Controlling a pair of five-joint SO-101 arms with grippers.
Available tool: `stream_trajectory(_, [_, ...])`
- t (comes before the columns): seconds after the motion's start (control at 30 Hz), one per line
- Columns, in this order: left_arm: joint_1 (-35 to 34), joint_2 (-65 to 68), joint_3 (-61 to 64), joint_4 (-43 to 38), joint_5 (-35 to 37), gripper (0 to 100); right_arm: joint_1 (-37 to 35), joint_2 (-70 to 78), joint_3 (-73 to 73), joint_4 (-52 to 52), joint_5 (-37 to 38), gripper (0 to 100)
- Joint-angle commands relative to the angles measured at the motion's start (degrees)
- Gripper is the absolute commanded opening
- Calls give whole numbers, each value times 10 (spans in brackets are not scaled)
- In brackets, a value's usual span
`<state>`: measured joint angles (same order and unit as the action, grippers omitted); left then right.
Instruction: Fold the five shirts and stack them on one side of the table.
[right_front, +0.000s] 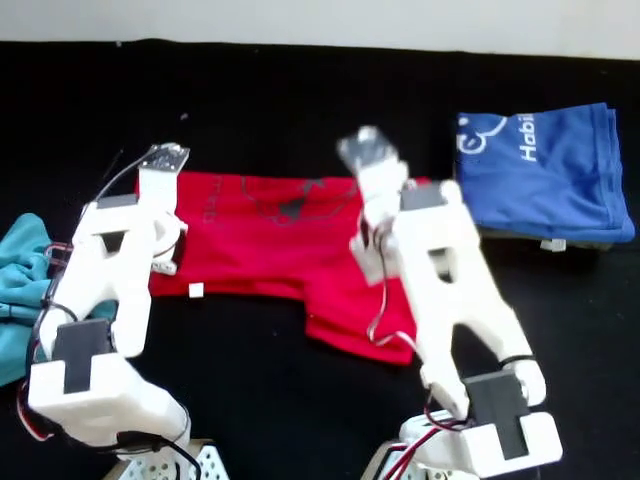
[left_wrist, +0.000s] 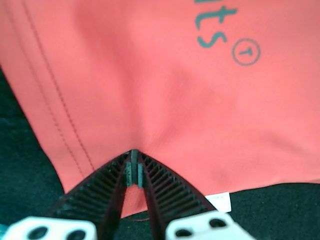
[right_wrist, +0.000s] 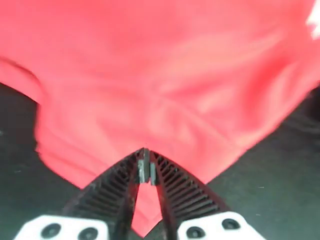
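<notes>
A red shirt (right_front: 260, 240) lies partly spread across the middle of the black table, printed side up, with a fold hanging toward the front right. My left gripper (left_wrist: 133, 170) is shut on the red cloth (left_wrist: 165, 100) near its left hem, close to a small white tag (left_wrist: 220, 201). Over at the shirt's right side, my right gripper (right_wrist: 146, 169) pinches a bunched fold of the same red fabric (right_wrist: 165, 85). In the high view both white arms reach over the shirt's two ends.
A folded blue shirt (right_front: 545, 170) rests at the back right of the table. A crumpled teal shirt (right_front: 20, 275) lies at the left edge, beside the left arm. The black tabletop (right_front: 250, 370) shows in front of the red shirt.
</notes>
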<state>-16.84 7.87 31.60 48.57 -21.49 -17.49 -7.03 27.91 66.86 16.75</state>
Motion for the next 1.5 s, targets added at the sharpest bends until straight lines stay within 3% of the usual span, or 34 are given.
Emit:
stream_trajectory(0.0, [-7,-3,10,-12,3,10,-5,-29,117,-84,33,5])
stream_trajectory(0.23, [-7,-1,13,-11,4,10,8,-34,160,-64,54,5])
stream_trajectory(0.47, [-39,-82,14,-9,4,10,87,-34,165,-57,121,5])
stream_trajectory(0.7, [-46,-123,52,-21,3,10,107,-81,160,24,149,5])
stream_trajectory(0.87, [-46,-125,64,-22,3,10,63,-226,163,27,137,5])
stream_trajectory(1.0, [-46,-123,87,-44,3,10,-12,-285,165,22,63,5])
stream_trajectory(1.13, [-46,-122,136,-118,3,10,-85,-241,182,-39,39,5])
stream_trajectory(1.23, [-43,-124,170,-164,3,10,-99,-175,196,-103,39,5])
stream_trajectory(1.47, [-34,-123,175,-174,3,10,-109,-36,175,-131,41,5])
